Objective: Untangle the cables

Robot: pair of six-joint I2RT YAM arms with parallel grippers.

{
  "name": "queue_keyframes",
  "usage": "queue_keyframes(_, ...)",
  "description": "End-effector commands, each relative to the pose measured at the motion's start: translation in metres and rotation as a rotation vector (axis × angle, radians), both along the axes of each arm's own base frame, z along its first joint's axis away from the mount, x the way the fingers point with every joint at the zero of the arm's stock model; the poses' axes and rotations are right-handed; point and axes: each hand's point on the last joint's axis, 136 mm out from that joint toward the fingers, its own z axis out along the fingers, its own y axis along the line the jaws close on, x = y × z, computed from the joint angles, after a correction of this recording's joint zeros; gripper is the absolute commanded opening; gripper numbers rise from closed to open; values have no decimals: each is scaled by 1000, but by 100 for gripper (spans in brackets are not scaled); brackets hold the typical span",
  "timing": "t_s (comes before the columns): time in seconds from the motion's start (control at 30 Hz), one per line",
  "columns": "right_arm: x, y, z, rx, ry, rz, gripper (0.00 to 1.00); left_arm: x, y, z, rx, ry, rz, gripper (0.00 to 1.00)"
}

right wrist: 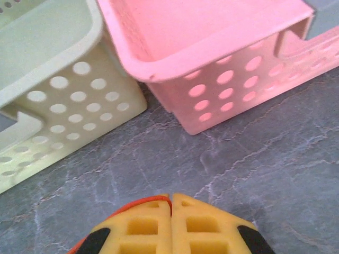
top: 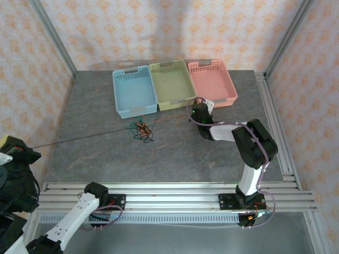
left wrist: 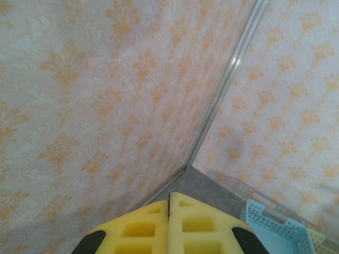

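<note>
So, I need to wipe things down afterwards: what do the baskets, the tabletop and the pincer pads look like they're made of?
Pink basket and green basket: moulded plastic, slightly glossy, with rows of round holes. Tabletop: grey with pale veins, matte; stone or a stone-look laminate, hard to tell. Right pincer pads: yellow moulded rubber or soft plastic, seemingly, with square recesses.

A robotics test cell, staged rather than lived in: behind and beside the grey stone-look table (top: 106, 159) stand wallpapered panels (top: 175, 32) in bare aluminium framing (top: 53, 37) (homely in pattern only), and slotted rails (top: 169, 191) along the table's near edge carry arm bases (top: 241, 201).
</note>
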Motion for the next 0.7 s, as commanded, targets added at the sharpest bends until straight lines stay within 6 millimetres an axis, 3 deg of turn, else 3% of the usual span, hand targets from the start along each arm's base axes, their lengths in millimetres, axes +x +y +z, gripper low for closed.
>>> queue_keyframes(0.0,-1,-30,-3,-41,-1,-102,0,36,-25,-23,-28,78,-117,0)
queue_keyframes(0.1,0,-25,-3,-29,-1,-75,0,96,-75,-68,-95,215,-337,0)
queue_keyframes(0.2,1,-20,-4,-20,0,-52,0,141,-117,-121,-177,338,-487,0)
queue_keyframes(0.27,1,-18,-3,-13,-2,-41,0,165,-133,-156,-223,410,-521,0)
queue_keyframes(0.4,2,-13,-4,-6,-2,-23,0,188,-143,-208,-254,514,-512,0)
queue_keyframes(0.43,2,-12,-4,-4,-3,-19,0,191,-144,-218,-255,540,-501,6)
queue_keyframes(0.5,2,-10,-5,-4,-3,-11,0,194,-140,-232,-240,594,-467,26)
queue_keyframes(0.57,3,-9,-4,-5,-4,-6,0,195,-130,-240,-215,637,-404,51)
queue_keyframes(0.67,3,-7,-3,-4,-9,-1,0,195,-124,-242,-188,655,-368,71)
